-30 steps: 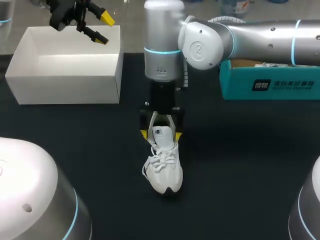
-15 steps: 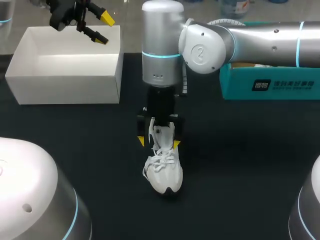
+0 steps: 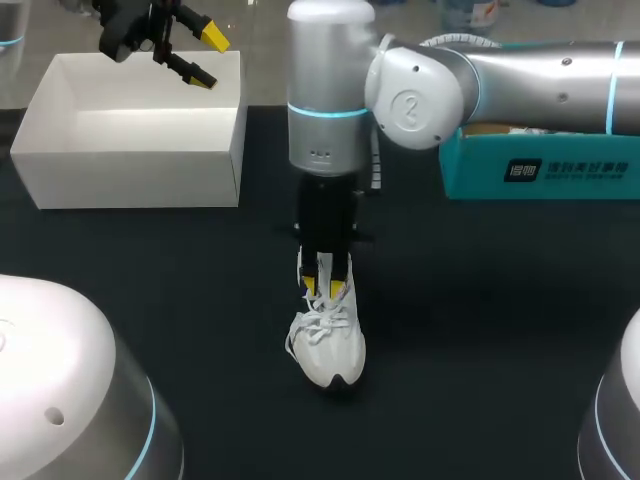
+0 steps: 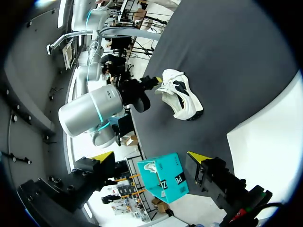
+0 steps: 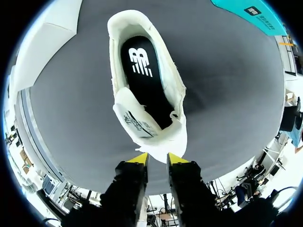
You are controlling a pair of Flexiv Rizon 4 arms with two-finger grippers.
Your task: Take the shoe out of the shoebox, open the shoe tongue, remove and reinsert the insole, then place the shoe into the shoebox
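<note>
Sneaker of white mesh with white laces (image 3: 326, 340) stood at the centre of the black table (image 3: 480, 330), toe toward 6 o'clock, outside the open white cardboard shoebox (image 3: 130, 150) at 10 o'clock. Right gripper (image 3: 324, 288) hung above it, fingers closing but still apart and empty. Left gripper (image 3: 208, 58) hovered over the shoebox's 1 o'clock corner, jaws spread and empty
</note>
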